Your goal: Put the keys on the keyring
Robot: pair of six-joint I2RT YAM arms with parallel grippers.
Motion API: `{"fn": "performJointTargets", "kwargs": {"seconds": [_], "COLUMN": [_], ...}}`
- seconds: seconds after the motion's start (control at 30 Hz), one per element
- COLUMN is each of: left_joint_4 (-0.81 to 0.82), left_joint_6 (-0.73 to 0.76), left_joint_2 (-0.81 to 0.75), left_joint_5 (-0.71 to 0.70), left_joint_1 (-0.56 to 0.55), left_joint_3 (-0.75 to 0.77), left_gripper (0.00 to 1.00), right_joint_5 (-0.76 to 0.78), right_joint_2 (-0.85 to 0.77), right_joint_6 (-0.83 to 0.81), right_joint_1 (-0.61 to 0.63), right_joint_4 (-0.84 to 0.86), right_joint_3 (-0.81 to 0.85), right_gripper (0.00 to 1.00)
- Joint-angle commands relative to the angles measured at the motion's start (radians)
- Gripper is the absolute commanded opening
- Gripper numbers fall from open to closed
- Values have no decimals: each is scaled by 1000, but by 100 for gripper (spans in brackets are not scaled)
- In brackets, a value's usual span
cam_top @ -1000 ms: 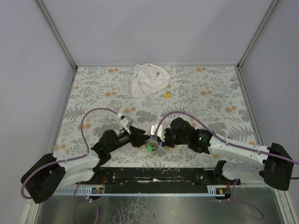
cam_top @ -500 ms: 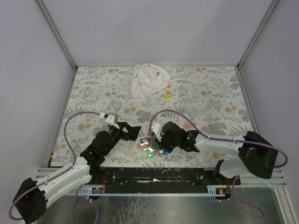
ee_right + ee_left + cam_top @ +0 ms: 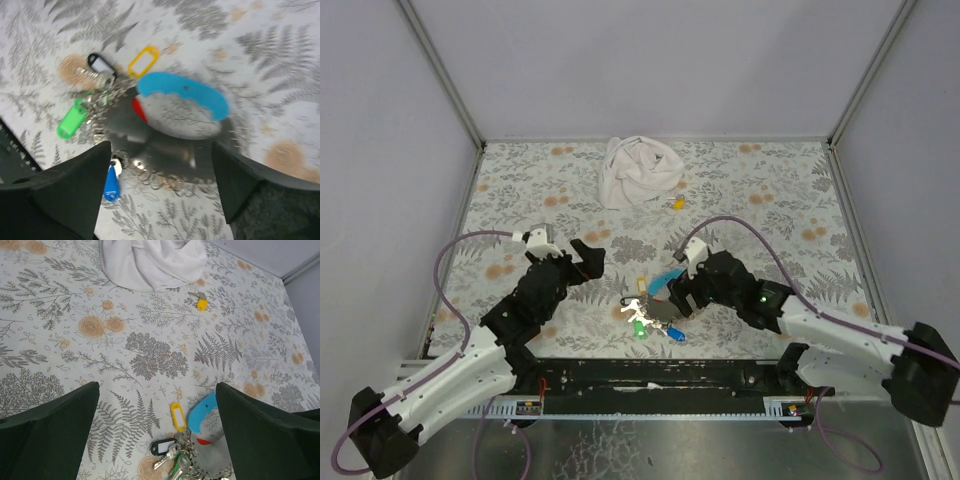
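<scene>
Keys [image 3: 640, 318] in one loose bunch on the worktop [image 3: 770, 200], near its front edge, between the two arms. Silver metal blades with glossy plastic heads: one green cap [image 3: 71, 120] and one blue cap [image 3: 111, 182]. A yellow-framed tag [image 3: 142, 60] and a black-framed tag [image 3: 100, 64] lie in the same tangle.

Keyring [image 3: 185, 95]: the strap is curled in a flat loop, matte grey fabric outside and bright blue inside, touching the bunch on its right. The thin ring itself is too blurred to pick out, so I cannot tell whether the keys are threaded on it.

Right pincer [image 3: 161, 145] hangs over the strap, jaws well apart, gripping nothing. Left pincer [image 3: 157, 387] sits left of the bunch, jaws spread fully, empty.

The worktop cover is a grey fern print with orange blotches. At the back lies a crumpled white cloth [image 3: 638, 170] in soft folds, with a yellow-capped key [image 3: 677, 203] near it.

Change: a second ago both pincers met over the bunch. Half a second ago the left one had backed off while the right one was still down on it. Now the right one has let go and pulled back rightward, uncovering the strap, and the left one has swung further left.
</scene>
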Motion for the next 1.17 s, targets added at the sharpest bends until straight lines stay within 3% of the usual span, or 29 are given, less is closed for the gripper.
{"fn": "performJointTargets", "kwargs": {"seconds": [0.0,0.27,0.5,1.13], "left_joint_4": [-181,-350,-377,-376], "left_joint_6": [-104,-102,-65,-46], "left_joint_2": [13,-77,-243,-284], "left_joint_5": [-71,-62,-43,-68], "left_joint_1": [6,7,6,4], "left_joint_3": [108,231,265,244], "left_gripper": [100,100,100,100], "right_joint_5": [286,563,617,565], "right_joint_2": [-190,-580,-830,-763], "right_joint_6": [31,27,14,2], "right_joint_1": [-12,-11,-12,-13], "right_joint_4": [-74,-165,-101,-96], "right_joint_3": [-26,-88,-192,-177], "right_gripper": [97,99,99,99]}}
